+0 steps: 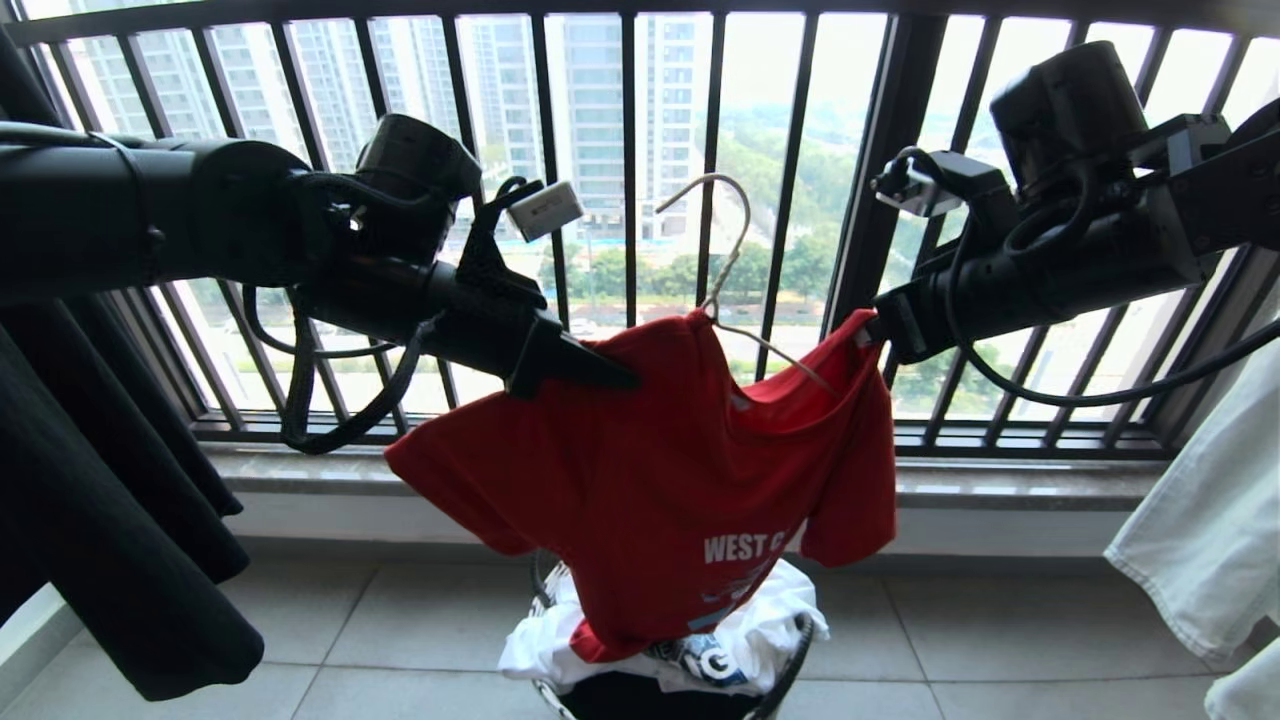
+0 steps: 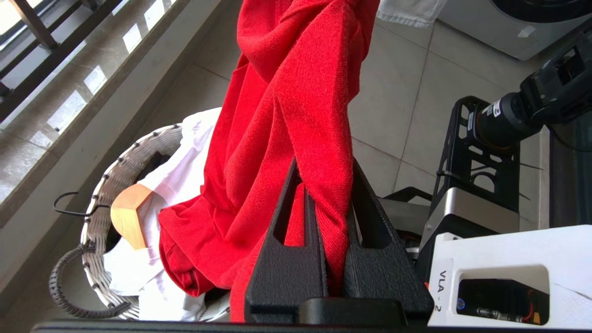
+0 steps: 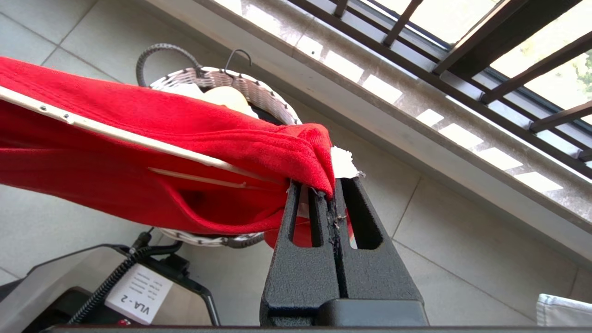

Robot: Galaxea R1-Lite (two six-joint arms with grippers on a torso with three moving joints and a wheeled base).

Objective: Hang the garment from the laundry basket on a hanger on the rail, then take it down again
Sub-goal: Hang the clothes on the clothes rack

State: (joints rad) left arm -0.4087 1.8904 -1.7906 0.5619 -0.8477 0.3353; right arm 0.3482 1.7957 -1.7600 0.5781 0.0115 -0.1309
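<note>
Left claw (image 1: 625, 378): I see it clamped on the left shoulder of the red short-sleeved T-shirt with white lettering (image 1: 660, 480).
Right claw (image 1: 872, 330): pinched together on the shirt's right shoulder.
Shirt: slung between both claws, hem drooping into the small round white woven laundry basket (image 2: 104, 194) below.
Thin white wire hanger (image 1: 722, 270): inside the collar, hook sticking up, far of the claws.

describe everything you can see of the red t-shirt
The red T-shirt is short-sleeved knit cloth with white lettering reading "WEST C" low on the front. It hangs spread in the air on a thin white wire hanger that passes through its neck opening. The left gripper pinches one shoulder, the right gripper the other. Its hem droops onto white laundry in the woven laundry basket.
</note>
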